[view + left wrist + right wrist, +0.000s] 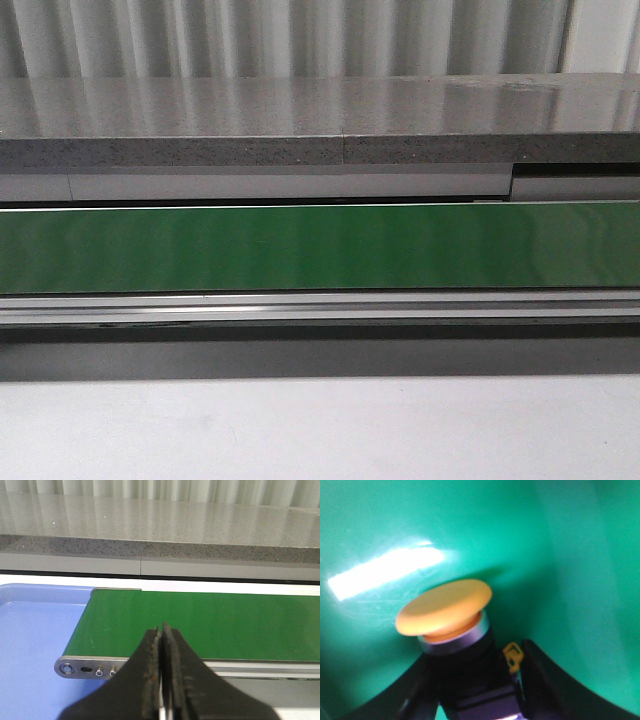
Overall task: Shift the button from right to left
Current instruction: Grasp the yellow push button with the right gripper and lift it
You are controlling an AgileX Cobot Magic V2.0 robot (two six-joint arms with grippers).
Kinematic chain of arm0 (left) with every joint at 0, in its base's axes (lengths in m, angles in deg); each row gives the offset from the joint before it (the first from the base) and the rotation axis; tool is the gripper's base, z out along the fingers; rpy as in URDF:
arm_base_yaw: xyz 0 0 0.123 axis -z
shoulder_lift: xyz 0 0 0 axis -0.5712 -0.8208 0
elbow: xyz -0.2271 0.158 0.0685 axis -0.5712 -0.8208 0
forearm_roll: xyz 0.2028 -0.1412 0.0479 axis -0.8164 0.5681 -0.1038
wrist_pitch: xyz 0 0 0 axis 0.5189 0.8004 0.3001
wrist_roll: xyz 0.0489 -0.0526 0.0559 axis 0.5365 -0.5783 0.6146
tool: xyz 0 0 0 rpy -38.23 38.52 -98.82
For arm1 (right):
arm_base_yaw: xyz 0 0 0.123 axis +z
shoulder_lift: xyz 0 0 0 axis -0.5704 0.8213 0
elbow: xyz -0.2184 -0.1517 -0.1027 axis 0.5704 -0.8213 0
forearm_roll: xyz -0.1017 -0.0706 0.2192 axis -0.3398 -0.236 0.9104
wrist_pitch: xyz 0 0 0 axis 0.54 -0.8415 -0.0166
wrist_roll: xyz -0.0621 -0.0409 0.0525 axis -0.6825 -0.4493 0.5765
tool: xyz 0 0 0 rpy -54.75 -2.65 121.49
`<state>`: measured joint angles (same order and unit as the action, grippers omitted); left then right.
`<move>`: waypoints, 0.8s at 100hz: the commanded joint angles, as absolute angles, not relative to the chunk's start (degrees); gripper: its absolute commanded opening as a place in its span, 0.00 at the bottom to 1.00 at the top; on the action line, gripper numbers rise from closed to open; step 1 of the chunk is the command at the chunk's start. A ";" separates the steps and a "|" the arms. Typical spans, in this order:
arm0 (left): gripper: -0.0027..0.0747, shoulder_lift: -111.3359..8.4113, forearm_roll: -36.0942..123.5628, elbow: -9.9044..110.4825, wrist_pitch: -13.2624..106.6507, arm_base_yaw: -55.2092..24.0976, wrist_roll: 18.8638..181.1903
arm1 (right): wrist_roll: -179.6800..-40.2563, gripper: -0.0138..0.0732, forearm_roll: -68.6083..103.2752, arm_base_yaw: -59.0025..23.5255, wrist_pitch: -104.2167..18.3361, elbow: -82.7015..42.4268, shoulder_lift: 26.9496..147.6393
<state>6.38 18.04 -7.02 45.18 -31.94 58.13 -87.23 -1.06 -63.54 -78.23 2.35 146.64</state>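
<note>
The button [444,606] shows only in the right wrist view: an orange-yellow mushroom cap on a silver ring, with a dark body below it. My right gripper [477,655] is shut on that body, one black finger on each side, and a small yellow tab sits against one finger. Close behind the button is a glossy green surface [560,555]. In the left wrist view my left gripper [161,628] is shut and holds nothing, poised over the near edge of the green conveyor belt [210,625]. Neither gripper nor the button appears in the front view.
The green belt [320,245] runs across the front view with metal rails [320,308] along its near side. A grey speckled counter [300,120] stands behind it and a white tabletop [320,430] in front. A blue tray [35,640] lies beside the belt's end plate [85,669].
</note>
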 commanded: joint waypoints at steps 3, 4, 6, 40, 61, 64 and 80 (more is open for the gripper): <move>0.01 8.35 18.07 -8.43 40.73 -31.95 57.79 | -87.91 0.35 -1.02 -63.58 -77.49 4.08 141.59; 0.01 8.35 18.07 -8.43 40.73 -31.95 57.79 | -87.91 0.35 -0.97 -63.58 -77.49 4.08 141.40; 0.01 8.35 18.07 -8.43 40.73 -31.95 57.79 | -87.91 0.35 -0.86 -63.51 -77.49 4.08 140.83; 0.01 8.35 18.07 -8.43 40.73 -31.95 57.79 | -87.91 0.35 2.30 -56.98 -81.02 4.08 128.81; 0.01 8.35 18.07 -8.43 40.73 -31.95 57.79 | -87.46 0.35 7.59 -50.56 -85.82 3.89 126.73; 0.01 8.35 18.07 -8.43 40.73 -31.95 57.79 | -87.16 0.35 7.82 -49.76 -86.45 3.89 126.73; 0.01 8.35 18.07 -8.43 40.73 -31.95 57.79 | -86.37 0.35 7.88 -48.54 -86.90 2.88 126.91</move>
